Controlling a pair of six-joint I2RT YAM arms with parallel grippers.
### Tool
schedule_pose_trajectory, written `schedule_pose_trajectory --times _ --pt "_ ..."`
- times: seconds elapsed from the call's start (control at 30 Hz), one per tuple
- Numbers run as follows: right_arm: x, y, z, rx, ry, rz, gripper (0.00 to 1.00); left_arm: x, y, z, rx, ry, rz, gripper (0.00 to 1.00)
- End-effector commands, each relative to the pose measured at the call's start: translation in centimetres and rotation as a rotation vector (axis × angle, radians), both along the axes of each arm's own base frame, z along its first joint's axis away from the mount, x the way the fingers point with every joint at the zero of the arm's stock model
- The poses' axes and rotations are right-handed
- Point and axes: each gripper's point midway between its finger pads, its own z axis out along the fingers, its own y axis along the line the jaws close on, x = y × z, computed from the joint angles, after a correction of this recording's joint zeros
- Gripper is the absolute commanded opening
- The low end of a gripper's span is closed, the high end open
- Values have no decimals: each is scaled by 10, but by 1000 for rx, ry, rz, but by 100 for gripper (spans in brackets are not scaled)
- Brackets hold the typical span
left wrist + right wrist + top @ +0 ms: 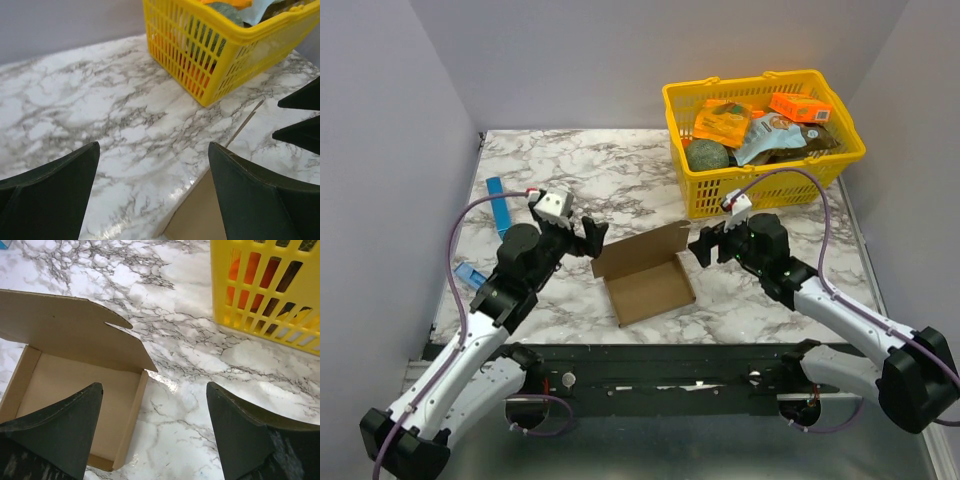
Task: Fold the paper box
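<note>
Top view: paper box [645, 275] mid-table, tray formed, lid flap raised along rear edge. Left gripper [586, 236] near its rear left corner, right gripper [706, 246] off its right side; both spread, empty. Yellow basket [770, 188] close behind right gripper.

Left wrist: jaws wide apart; box edge below right finger [250, 195]; bare marble ahead up to basket.

Right wrist: jaws apart; box's right wall near left finger [60, 430]; clear marble between box and basket.

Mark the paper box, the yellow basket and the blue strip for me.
paper box [652, 290]: top view, floor of the open tray.
yellow basket [712, 195]: top view, near wall, left end.
blue strip [500, 207]: top view, middle of its length.
</note>
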Motion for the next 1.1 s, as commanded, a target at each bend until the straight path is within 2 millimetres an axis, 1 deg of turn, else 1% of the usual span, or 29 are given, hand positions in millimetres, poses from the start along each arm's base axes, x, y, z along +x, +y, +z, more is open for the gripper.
schedule_pose_trajectory --times 0.0,0.03,0.07,0.1,0.13,0.17,0.2,0.27,0.37,0.4,0.43,0.53,0.6,0.63,0.73,0.83,0.87,0.9,0.93,0.97,1.0,1.03,1.07 --pt "4 18 20 21 -79 146 90 -27 25 -39 -228 164 117 99" --pt "5 18 15 19 -65 151 89 -34 27 -60 -235 203 123 99" --pt "7 18 16 25 -70 155 89 -40 28 -63 -267 206 125 99" --pt "5 19 11 8 -76 182 89 -49 31 -55 -321 173 115 99" --pt "5 20 10 11 -79 192 89 -53 35 -66 -320 188 127 99" --pt "8 20 10 14 -85 193 89 -57 38 -67 -325 179 134 99" --pt "6 22 9 21 -84 211 88 -60 44 -62 -352 152 150 99" --pt "8 22 6 26 -88 210 89 -64 36 -62 -381 145 101 99" --pt "12 26 5 27 -91 226 89 -63 27 -77 -348 215 76 97" --pt "12 28 1 20 -83 240 89 -62 21 -85 -332 245 54 96" --pt "14 28 2 18 -90 242 89 -62 19 -87 -327 249 41 96" --pt "17 33 3 14 -100 268 86 -62 17 -92 -329 248 37 96" --pt "19 32 3 9 -106 264 85 -65 17 -94 -341 247 31 97" --pt "20 32 2 5 -110 265 85 -67 17 -105 -333 272 37 98" --pt "21 34 3 6 -116 286 85 -72 15 -117 -320 296 44 98" --pt "22 37 3 15 -113 300 83 -69 16 -119 -290 281 59 98" --pt "23 37 2 16 -111 300 81 -68 14 -121 -283 284 55 96" --pt "22 39 3 20 -110 308 80 -67 12 -127 -266 304 52 95" --pt "22 39 2 22 -109 309 80 -66 8 -127 -256 302 33 93" --pt "21 39 2 23 -109 312 77 -64 7 -130 -244 310 33 88" --pt "22 40 2 25 -109 313 75 -62 6 -139 -218 335 38 85" --pt "20 41 3 28 -108 322 73 -60 7 -140 -208 335 45 83" --pt "20 41 2 30 -107 324 69 -56 9 -140 -186 326 60 81"
